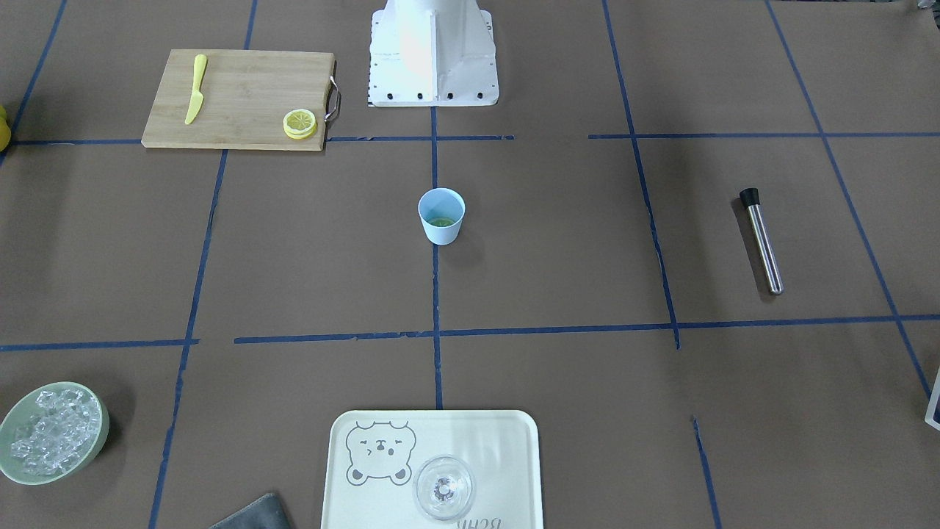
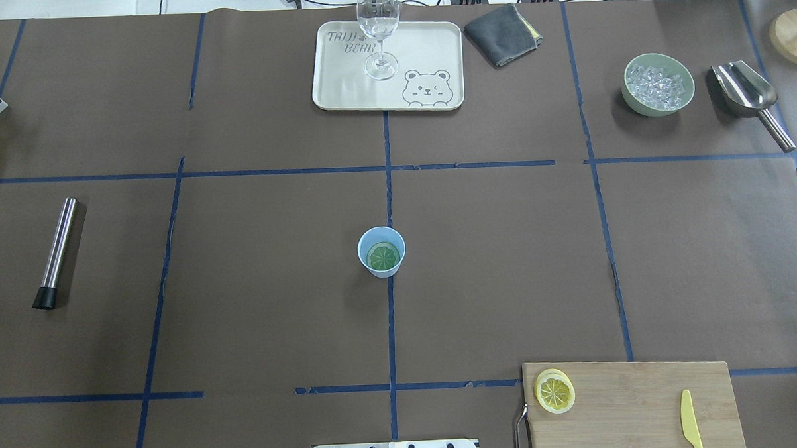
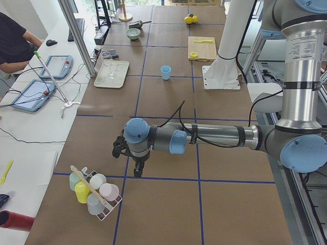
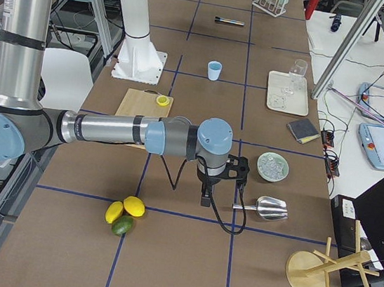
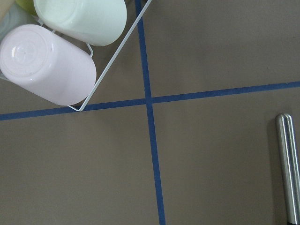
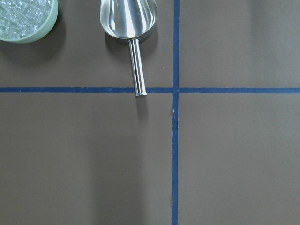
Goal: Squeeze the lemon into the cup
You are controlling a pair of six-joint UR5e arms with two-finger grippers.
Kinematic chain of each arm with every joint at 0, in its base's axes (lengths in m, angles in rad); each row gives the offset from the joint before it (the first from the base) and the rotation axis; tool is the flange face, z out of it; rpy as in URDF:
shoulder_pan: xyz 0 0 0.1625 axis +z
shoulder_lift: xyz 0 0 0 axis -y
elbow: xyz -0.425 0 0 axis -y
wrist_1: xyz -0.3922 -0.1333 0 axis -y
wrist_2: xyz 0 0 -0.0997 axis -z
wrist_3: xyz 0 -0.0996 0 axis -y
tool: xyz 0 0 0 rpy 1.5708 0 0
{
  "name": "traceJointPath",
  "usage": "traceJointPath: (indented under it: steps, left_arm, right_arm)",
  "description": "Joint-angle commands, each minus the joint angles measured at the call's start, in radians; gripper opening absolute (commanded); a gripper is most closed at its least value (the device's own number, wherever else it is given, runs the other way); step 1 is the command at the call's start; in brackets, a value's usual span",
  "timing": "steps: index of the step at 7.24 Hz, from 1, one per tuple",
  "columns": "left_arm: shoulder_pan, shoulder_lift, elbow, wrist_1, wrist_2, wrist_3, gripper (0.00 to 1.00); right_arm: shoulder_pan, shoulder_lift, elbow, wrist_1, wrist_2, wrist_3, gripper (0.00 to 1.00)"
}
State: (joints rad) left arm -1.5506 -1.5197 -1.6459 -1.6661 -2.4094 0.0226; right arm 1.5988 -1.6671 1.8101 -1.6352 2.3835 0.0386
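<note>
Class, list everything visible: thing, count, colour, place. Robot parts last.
lemon slice: one or two stacked, yellow, on cutting board
cup: one, light blue, table centre
green slice: one, inside cup
cutting board: one, wooden, robot's right
knife: one, yellow, on board
steel rod: one, black-tipped, robot's left
tray: one, cream, far edge
glass: one, clear, on tray
cloth: one, grey, beside tray
bowl: one, pale green, holds ice, far right
scoop: one, metal, beside bowl
whole fruits: two yellow, one green, right end
cup rack: one, pastel cups, left end
wooden stand: one, right end
left end effector: one, black, near rack, grip unclear
right end effector: one, black, near scoop, grip unclear
</note>
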Motion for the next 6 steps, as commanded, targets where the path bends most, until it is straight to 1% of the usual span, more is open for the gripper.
traceJointPath:
  steps: [1,6]
  left_arm:
    - [0.000,0.010,-0.003,-0.001,0.099,0.002,1.00]
    - [-0.002,0.016,0.005,0.006,0.084,0.000,1.00]
  right_arm:
    - [0.000,0.001,0.000,0.000,-0.001,0.000,1.00]
    - [0.000,0.001,-0.002,0.000,-0.003,0.000,1.00]
